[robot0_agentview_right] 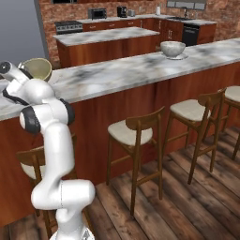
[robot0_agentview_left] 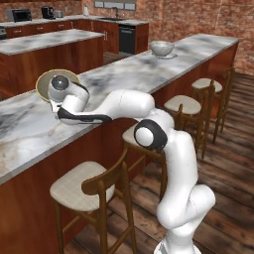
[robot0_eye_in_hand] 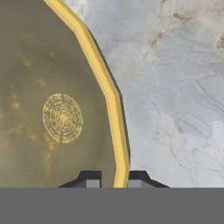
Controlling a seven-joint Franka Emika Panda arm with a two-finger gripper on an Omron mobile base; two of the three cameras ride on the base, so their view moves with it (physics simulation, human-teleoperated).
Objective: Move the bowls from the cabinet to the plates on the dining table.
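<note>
Pincer [robot0_eye_in_hand: 111, 178] nearly closed, pinching the rim of the tan bowl [robot0_agentview_left: 49, 79], one finger [robot0_eye_in_hand: 89, 179] inside the wall, the other outside. Bowl hangs just over the near left end of the dining table [robot0_agentview_left: 124, 79], hand right above it. Grey bowl [robot0_agentview_left: 162, 48] sits on a plate [robot0_agentview_left: 171, 56] far down the table.

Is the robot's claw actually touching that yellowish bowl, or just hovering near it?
Touching. In the hand view the gripper has its jaws shut on the tan bowl's yellow rim, one dark fingertip inside the bowl and one outside.
</note>
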